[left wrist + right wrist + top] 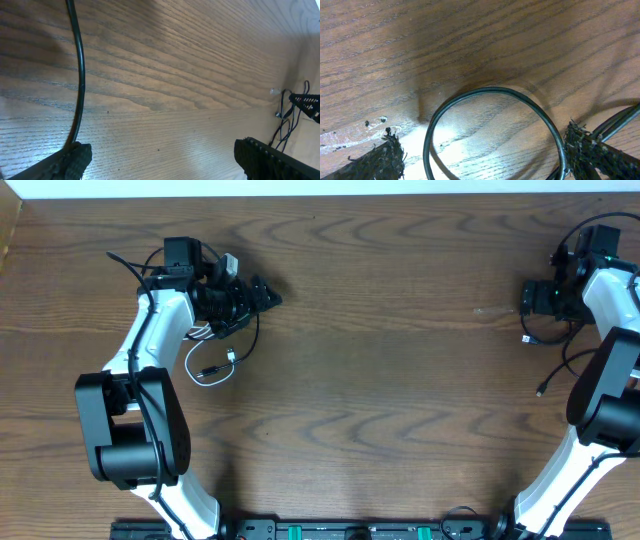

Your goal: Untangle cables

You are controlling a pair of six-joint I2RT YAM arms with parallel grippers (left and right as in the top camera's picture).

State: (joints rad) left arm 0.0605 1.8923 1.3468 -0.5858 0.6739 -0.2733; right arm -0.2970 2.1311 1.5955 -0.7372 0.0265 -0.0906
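Pincers on both arms stand with their fingers spread wide and nothing clamped. The left gripper (268,295) sits in the upper left of the overhead frame and the right gripper (524,297) in the upper right, well apart across the bare middle of the wooden table (380,380). In the left wrist view a black cable (77,75) runs from the top edge down to the lower-left finger (70,160) and seems only to brush it, not to be pinched. In the right wrist view a black loop (490,90) lies flat on the wood between the two fingers, and two more strands pass the lower-right finger (600,155). Seen from above, the cords form two small clusters. A white cable (188,365) curls in a loose loop just below the left gripper, with a black cord (255,330) arcing beside it. On the other side, black cords (553,378) trail down from the right gripper. Small plug ends (212,370) show inside the white loop, and another plug (541,391) lies at the tip of the right-hand cord. I judge the work well along, as the cords look drawn to opposite sides and no crossing between the clusters is visible. The next move likely calls for checking that white and black near the left gripper are truly apart. If they are not, one strand would need pinching close to its plug and drawing clear.
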